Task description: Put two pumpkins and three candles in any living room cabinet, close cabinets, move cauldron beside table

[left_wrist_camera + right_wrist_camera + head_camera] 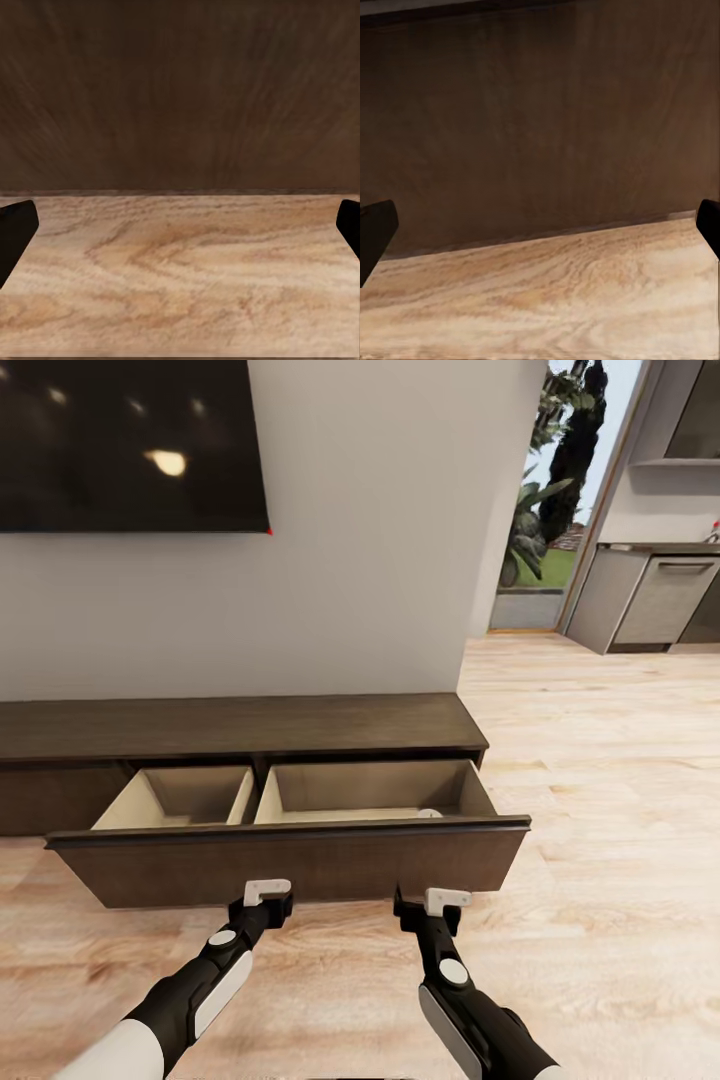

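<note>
The cabinet (240, 725) stands against the white wall, a long low dark-brown unit, and its wide drawer (290, 860) is pulled out toward the robot over the light wooden floor (600, 780). The drawer has two pale compartments split by a divider; the left one looks bare, and at the front edge of the right one a small pale rounded thing (428, 813) peeks above the drawer front, too hidden to say whether it is a candle. Both arms reach forward just short of the drawer front. The left gripper (268, 890) sits near the lower edge of the front, left of centre, and the right gripper (445, 900) sits well apart from it to the right. In the left wrist view the dark fingertips (15, 232) stand wide apart at the frame's edges with the brown drawer front (180, 90) and floor between them, so that claw is released and empty. The right wrist view shows the same: fingertips (375, 229) spread wide, nothing held, facing the drawer front (540, 127). A dark screen (130, 445) hangs on the wall above the cabinet, and grey kitchen units (650, 595) stand off to the right.
</note>
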Tool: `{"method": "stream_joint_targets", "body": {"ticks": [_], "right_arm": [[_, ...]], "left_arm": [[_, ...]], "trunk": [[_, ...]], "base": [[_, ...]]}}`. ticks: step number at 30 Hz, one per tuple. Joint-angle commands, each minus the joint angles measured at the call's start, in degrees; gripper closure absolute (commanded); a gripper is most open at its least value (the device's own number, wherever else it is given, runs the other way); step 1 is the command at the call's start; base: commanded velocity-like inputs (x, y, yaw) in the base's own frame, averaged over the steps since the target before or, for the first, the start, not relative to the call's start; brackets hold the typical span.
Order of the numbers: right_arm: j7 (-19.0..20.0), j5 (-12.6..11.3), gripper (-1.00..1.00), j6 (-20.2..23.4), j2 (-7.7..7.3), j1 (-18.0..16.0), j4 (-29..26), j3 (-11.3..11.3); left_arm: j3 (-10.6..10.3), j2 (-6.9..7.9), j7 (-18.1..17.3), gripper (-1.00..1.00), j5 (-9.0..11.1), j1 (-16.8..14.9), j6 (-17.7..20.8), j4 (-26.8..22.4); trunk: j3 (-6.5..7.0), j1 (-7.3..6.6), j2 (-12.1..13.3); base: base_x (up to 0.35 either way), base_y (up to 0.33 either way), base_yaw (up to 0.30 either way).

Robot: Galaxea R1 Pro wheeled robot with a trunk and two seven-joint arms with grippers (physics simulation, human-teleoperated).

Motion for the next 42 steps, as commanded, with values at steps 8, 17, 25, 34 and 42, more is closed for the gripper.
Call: {"method": "stream_joint_targets", "body": {"ticks": [8, 17, 25, 34, 42], "right_arm": [[-0.31, -0.76, -1.00, -0.08, -0.02, -0.06, 0.88, 0.27], [-0.23, -0.64, -1.00, -0.37, -0.02, -0.06, 0.92, 0.27], [-0.22, -0.60, -1.00, -0.59, -0.02, -0.06, 0.92, 0.27], [-0.22, -0.52, -1.00, -0.61, -0.02, -0.06, 0.92, 0.27], [-0.22, -0.51, -1.00, -0.62, -0.02, -0.07, 0.92, 0.27]], "left_arm": [[-0.22, 0.09, 0.75, -1.00, 0.47, -0.05, -0.04, -0.12], [-0.13, 0.09, 0.94, -1.00, 0.48, -0.05, -0.81, -0.05], [0.00, 0.09, 0.97, -1.00, 0.80, -0.05, -1.45, 0.01], [0.05, 0.09, 0.95, -1.00, 0.69, -0.05, -1.46, 0.25], [0.05, 0.09, 0.95, -1.00, 0.66, -0.05, -1.45, 0.32]], "trunk": [[-1.83, 0.19, -0.13], [-2.27, 0.24, -0.16], [-2.27, 0.24, -0.16], [-2.27, 0.24, -0.16], [-2.27, 0.24, -0.16]], "base": [[0.000, 0.000, 0.000], [0.000, 0.000, 0.000], [0.009, 0.000, 0.000], [0.103, 0.000, 0.000], [0.299, 0.000, 0.000]]}}
